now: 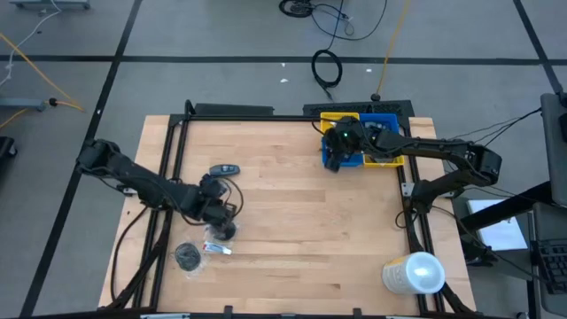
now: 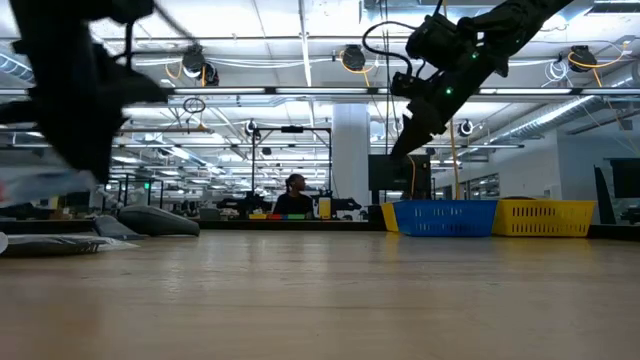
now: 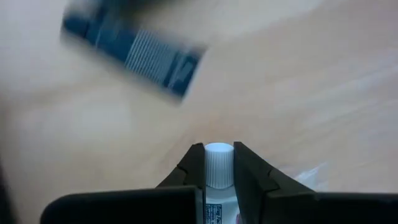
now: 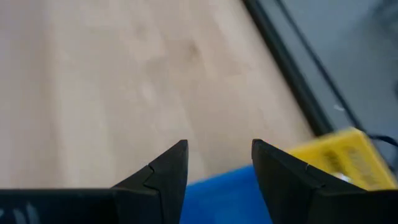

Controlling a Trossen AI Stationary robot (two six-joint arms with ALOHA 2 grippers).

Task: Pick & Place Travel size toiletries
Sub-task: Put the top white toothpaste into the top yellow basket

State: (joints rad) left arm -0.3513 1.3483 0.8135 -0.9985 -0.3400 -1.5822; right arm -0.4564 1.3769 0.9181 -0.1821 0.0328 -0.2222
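My left gripper (image 1: 221,229) is low over the table's near-left part, shut on a white tube with a ribbed cap (image 3: 218,163). In the low view that arm (image 2: 70,90) is a dark blur at the left. On the table around it lie a dark blue mini bottle (image 1: 224,168) (image 3: 134,53), another white tube (image 1: 217,249) and a round dark item in clear plastic wrap. My right gripper (image 1: 338,149) (image 4: 219,163) is open and empty, hanging above the blue bin (image 2: 445,217) at the far right. My left gripper pinches the white tube between its two fingers (image 3: 252,171), right at the ribbed cap end (image 3: 218,155). The tube lies along the fingers, cap pointing away from the wrist, its labelled body (image 3: 219,211) running back between them. Whether it is clear of the table, I cannot tell.
A blue bin (image 1: 354,158) and a yellow bin (image 1: 341,117) (image 2: 545,217) stand side by side at the far right edge. A big white cylinder (image 1: 414,273) stands at the near right corner. Bare wood (image 1: 310,221) spans the middle. A person (image 2: 293,196) sits far behind the table.
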